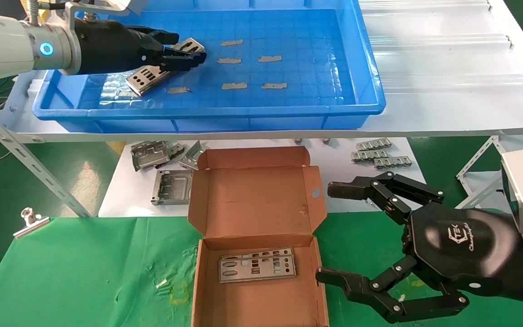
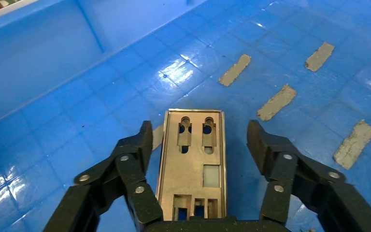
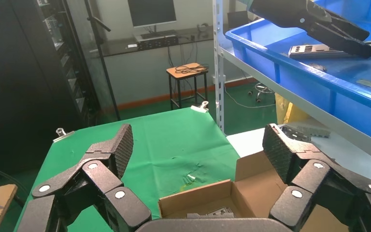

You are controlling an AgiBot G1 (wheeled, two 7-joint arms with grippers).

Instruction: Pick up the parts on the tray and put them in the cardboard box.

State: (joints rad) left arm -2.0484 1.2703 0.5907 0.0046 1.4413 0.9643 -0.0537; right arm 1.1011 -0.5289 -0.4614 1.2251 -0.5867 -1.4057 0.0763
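A silver-grey punched plate [image 1: 145,78] lies on the floor of the blue tray [image 1: 361,68] at its left side. My left gripper [image 1: 188,55] hovers over the plate's far end, open, its fingers [image 2: 140,145] on either side of the plate [image 2: 193,159] and apart from it. The cardboard box [image 1: 257,190] stands open on the green cloth below, with two plates [image 1: 257,265] lying inside. My right gripper [image 1: 329,231] is open and empty, just right of the box. In the right wrist view the box [image 3: 251,186] shows between its fingers [image 3: 121,147].
Several small grey strips [image 1: 270,58] are stuck on the tray floor. Bent grey brackets [image 1: 170,186] and other metal pieces [image 1: 382,156] lie on the white shelf behind the box. A metal clip [image 1: 30,220] holds the cloth's left corner. Shelf struts slant at both sides.
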